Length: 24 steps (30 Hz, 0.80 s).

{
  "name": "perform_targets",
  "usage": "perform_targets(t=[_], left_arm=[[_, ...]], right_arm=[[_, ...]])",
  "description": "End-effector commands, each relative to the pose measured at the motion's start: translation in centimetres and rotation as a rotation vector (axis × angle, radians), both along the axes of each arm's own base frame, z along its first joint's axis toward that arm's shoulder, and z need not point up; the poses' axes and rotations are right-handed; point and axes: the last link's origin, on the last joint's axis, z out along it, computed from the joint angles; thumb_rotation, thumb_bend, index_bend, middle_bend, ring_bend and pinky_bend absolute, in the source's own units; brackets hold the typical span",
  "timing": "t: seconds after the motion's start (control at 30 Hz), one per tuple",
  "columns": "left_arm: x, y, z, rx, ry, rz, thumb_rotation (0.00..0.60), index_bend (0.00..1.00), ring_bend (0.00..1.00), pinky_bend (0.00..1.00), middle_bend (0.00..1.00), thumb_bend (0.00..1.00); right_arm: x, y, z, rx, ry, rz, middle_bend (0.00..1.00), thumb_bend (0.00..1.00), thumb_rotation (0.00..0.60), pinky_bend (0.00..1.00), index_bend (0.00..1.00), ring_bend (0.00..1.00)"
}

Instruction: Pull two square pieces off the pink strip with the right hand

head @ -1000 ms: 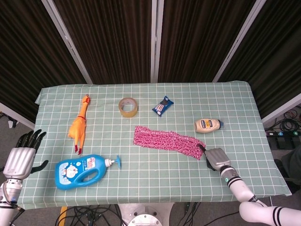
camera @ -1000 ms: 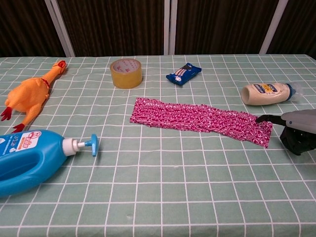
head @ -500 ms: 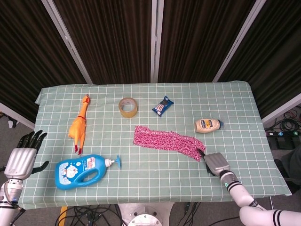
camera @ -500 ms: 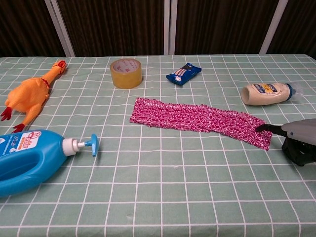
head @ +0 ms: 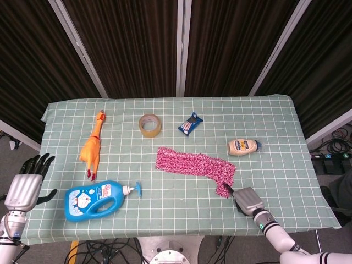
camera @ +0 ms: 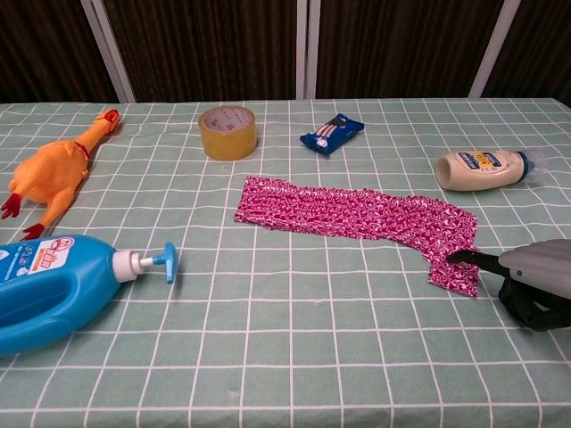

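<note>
The pink strip [head: 190,163] lies across the middle of the green checked tablecloth, also seen in the chest view [camera: 348,214]. Its right end piece [head: 224,188] is bent toward the table's front, still touching the strip at a corner [camera: 453,272]. My right hand [head: 247,201] sits just right of that piece near the front edge. A dark fingertip [camera: 462,257] presses down on the piece, and the rest of the right hand [camera: 535,281] is curled behind it. My left hand [head: 25,184] hangs beyond the table's left edge with fingers spread, holding nothing.
A mayonnaise bottle [head: 243,147] lies behind the right hand. A blue packet [head: 190,124] and a tape roll [head: 149,125] sit further back. A rubber chicken [head: 92,147] and a blue detergent bottle [head: 96,199] lie at the left.
My right hand has drawn back toward the front edge and slightly left, dragging the strip's right end piece down out of line. The left hand has barely moved.
</note>
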Motion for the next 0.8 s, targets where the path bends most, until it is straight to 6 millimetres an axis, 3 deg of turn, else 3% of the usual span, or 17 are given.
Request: perform_targets(t=[0.03,0.47,0.8], left_arm=[[0.0,0.0,0.0,0.001,-0.003,0.000,0.600,0.07,0.00,0.10,0.02,0.21],[-0.1,-0.1,0.4,0.012,-0.007,0.002,0.600,0.07,0.00,0.10,0.02,0.21],[-0.1,-0.2,0.5,0.017,-0.016,0.000,0.600,0.07,0.00,0.10,0.02,0.21]], right_arm=[[0.2,0.5,-0.2,0.004,0.003,0.019,0.88,1.00,0.600,0.73,0.10,0.87],[2.4,1.8,-1.3,0.039,-0.039,0.094,0.88,1.00,0.600,0.73,0.10,0.87],[3.8,2.1,-0.9,0.000,-0.092,0.141,0.88,1.00,0.600,0.73,0.10,0.86]])
